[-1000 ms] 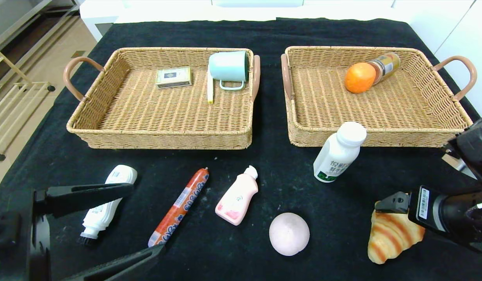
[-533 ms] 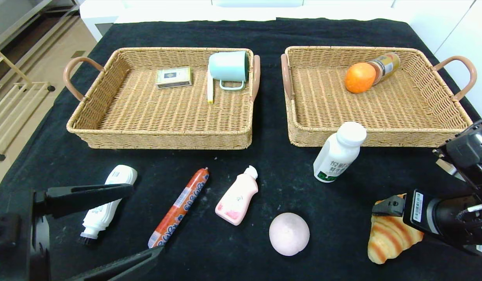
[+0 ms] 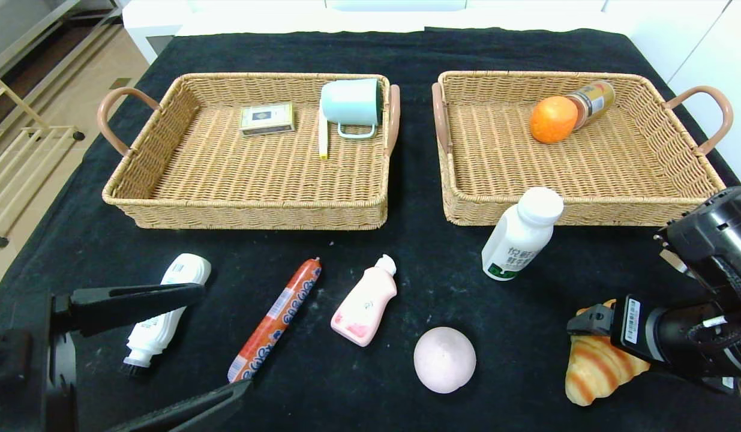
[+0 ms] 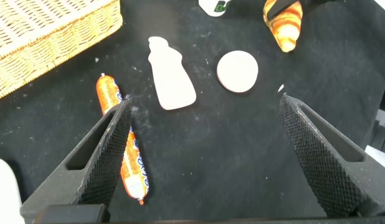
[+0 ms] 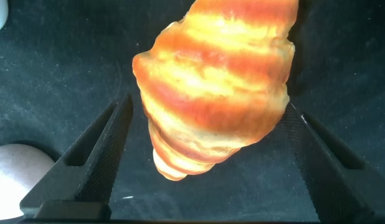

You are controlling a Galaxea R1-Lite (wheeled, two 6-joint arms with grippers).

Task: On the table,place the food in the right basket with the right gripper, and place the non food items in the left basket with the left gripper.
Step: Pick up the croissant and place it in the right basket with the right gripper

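A croissant (image 3: 592,372) lies at the table's front right. My right gripper (image 3: 589,329) is open and sits over its far end, one finger on each side; in the right wrist view the croissant (image 5: 217,81) lies between the open fingers (image 5: 111,143) without touching them. My left gripper (image 3: 223,336) is open and empty at the front left, over the sausage (image 3: 277,315). A white brush bottle (image 3: 166,312), a pink bottle (image 3: 365,303), a pale pink bun (image 3: 444,360) and a white milk bottle (image 3: 520,237) rest on the black cloth.
The left basket (image 3: 244,207) holds a small box (image 3: 266,117), a pen (image 3: 323,135) and a teal cup (image 3: 352,102). The right basket (image 3: 580,211) holds an orange (image 3: 553,119) and a can (image 3: 595,99). The milk bottle stands just before the right basket's front wall.
My right gripper has crept a little to the left along the croissant. The left arm and all the objects have stayed still.
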